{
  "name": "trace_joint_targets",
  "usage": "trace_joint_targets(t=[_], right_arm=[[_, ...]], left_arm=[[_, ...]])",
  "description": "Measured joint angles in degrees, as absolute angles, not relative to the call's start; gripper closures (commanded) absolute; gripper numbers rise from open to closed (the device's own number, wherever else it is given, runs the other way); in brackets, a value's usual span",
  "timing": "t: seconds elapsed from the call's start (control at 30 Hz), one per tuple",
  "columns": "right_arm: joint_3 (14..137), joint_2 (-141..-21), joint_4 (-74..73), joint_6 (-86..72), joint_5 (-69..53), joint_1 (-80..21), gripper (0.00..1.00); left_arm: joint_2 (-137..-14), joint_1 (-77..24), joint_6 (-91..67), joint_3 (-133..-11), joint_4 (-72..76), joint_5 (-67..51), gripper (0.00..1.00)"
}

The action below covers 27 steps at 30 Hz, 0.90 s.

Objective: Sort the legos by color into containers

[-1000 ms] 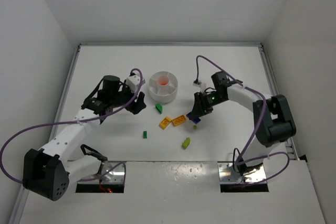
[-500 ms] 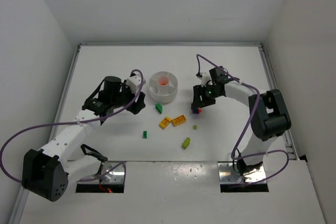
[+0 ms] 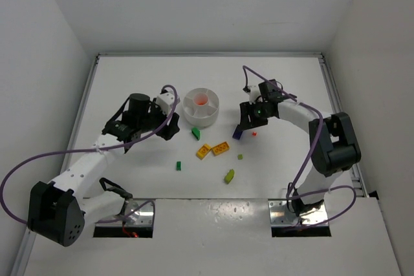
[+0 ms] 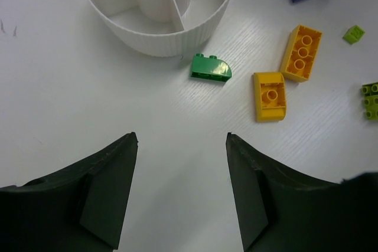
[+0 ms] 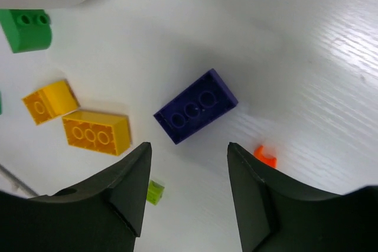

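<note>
The right hand (image 5: 188,156) is hanging over the surface (image 5: 307,39) with its fingers spread and nothing between them. It is aiming down at the dark purple brick (image 5: 196,105), which is lying upside down just ahead of the gap between the fingers. To my eye it is lining up for a pinch, but the brick is sitting skewed to the fingers, so the wrist is probably needing a turn before any closing. A tiny red-orange bit (image 5: 266,156) is lying just beside one fingertip, apart from the purple brick and near enough to be getting knocked. The round white dish (image 3: 200,119) is standing between the two arms, well to the left of that brick, with one red-orange piece (image 3: 201,99) resting in its centre well, so I am guessing the wedge sections are waiting for the other colours. The left hand (image 4: 181,146) is hovering spread and empty on the dish's near side, and a green brick (image 4: 211,68) is lying ahead of its fingers, just beside the dish's ribbed wall. Off to that brick's right, two yellow-orange bricks (image 4: 302,52) are lying side by side with a lime bit (image 4: 354,33) beyond them, all waiting loose on the surface
</note>
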<state>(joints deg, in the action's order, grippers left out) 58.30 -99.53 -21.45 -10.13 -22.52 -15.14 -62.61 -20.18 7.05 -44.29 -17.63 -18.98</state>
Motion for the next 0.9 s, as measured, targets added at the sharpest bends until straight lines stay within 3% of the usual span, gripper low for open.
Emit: trace_joint_targets(t=[0.2, 0.77, 0.9], right_arm=[[55.7, -96.1, -20.9, -6.5, -14.7, -15.1, 0.53], [53.0, -99.5, -20.9, 0.3, -10.0, -15.1, 0.5], [53.1, -100.2, -19.7, 0.4, -9.3, -15.1, 0.56]], left_arm=[[-62.6, -20.2, 7.0, -44.3, -17.4, -19.0, 0.33], [-63.0, -20.2, 7.0, -44.3, -17.2, -18.6, 0.33], [-63.0, -20.2, 7.0, -44.3, -17.1, -18.4, 0.33]])
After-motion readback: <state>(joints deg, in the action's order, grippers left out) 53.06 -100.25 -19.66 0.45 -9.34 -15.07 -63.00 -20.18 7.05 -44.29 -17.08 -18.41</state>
